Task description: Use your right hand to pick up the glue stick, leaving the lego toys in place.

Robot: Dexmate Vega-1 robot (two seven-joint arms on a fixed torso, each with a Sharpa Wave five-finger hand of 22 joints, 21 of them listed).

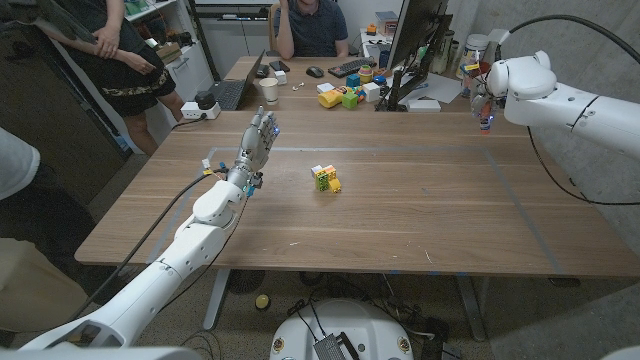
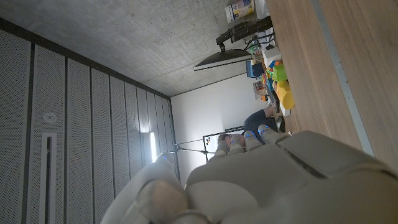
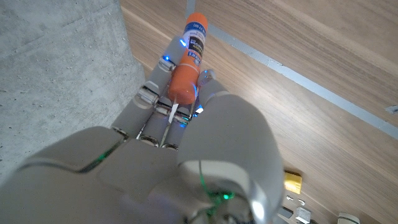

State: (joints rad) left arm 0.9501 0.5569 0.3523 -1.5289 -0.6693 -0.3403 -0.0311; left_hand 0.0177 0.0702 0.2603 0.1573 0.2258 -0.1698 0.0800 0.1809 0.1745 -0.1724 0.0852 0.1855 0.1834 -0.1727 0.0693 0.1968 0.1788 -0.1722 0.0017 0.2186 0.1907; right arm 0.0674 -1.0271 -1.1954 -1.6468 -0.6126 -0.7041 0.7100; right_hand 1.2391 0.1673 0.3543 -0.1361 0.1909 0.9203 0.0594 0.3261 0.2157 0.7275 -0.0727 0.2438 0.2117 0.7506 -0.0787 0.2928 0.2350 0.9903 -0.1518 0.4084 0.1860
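Note:
My right hand (image 1: 487,92) hangs high over the table's far right corner and grips the orange glue stick (image 1: 485,118). In the right wrist view the glue stick (image 3: 186,59) sits pinched between the thumb and the fingers (image 3: 163,74), its labelled end sticking out past them above the wood. The lego toys (image 1: 325,179), a small green and yellow cluster, lie on the table near its middle, well away from both hands. My left hand (image 1: 260,138) points level, forward over the table, left of the toys, fingers apart and holding nothing; its back (image 2: 292,180) shows in the left wrist view.
A second desk behind carries a monitor (image 1: 412,40), a keyboard (image 1: 350,67), a laptop (image 1: 235,90), a cup (image 1: 268,91) and coloured blocks (image 1: 345,97). People stand and sit behind at left and centre. A small object (image 1: 210,166) lies by my left forearm.

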